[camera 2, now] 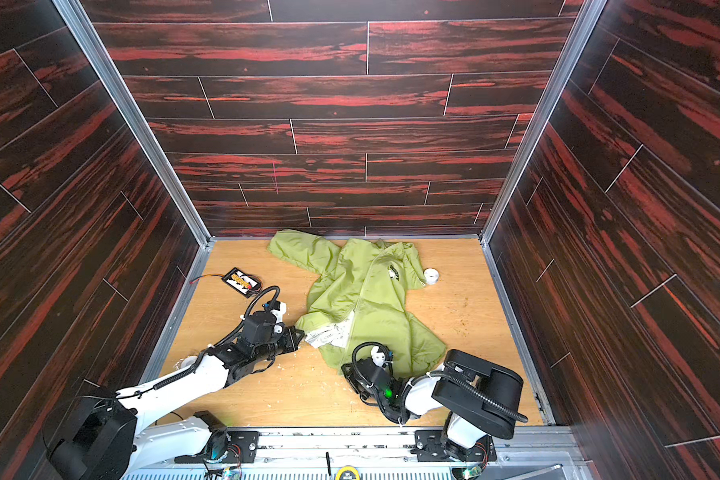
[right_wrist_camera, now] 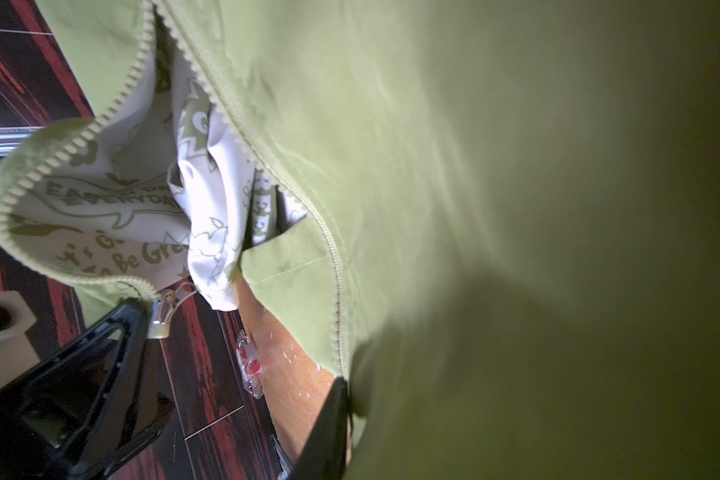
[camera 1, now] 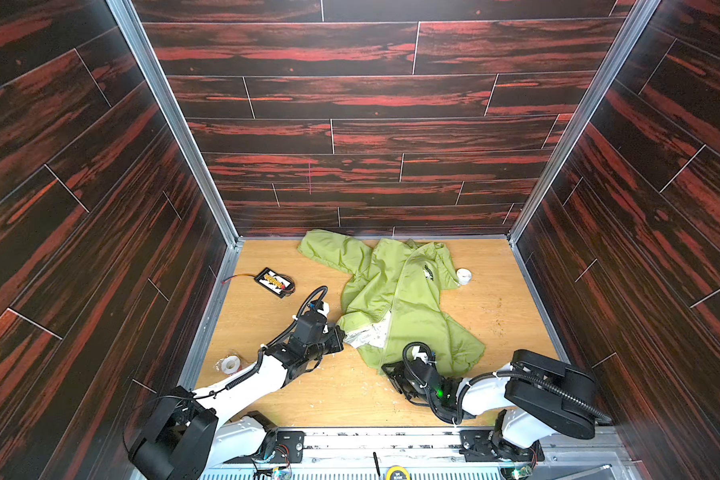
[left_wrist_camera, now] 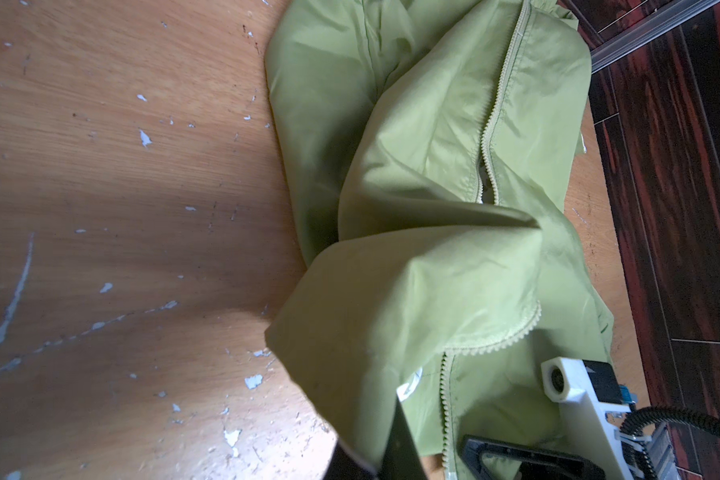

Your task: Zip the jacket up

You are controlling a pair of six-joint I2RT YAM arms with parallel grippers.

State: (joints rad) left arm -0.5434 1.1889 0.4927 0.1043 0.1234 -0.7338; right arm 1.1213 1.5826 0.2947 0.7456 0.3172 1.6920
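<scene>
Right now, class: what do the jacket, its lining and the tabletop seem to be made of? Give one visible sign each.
The jacket: thin woven synthetic, probably nylon or polyester; soft sheen, crisp creases.
The lining: white printed cloth, matte, fibre unclear.
The tabletop: probably wood-look laminate; printed grain, pale chipped flecks.

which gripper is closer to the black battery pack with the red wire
Left. The left gripper grips the hem of the jacket, a short way in front of the battery pack; the right gripper sits at the hem farther right.
</scene>
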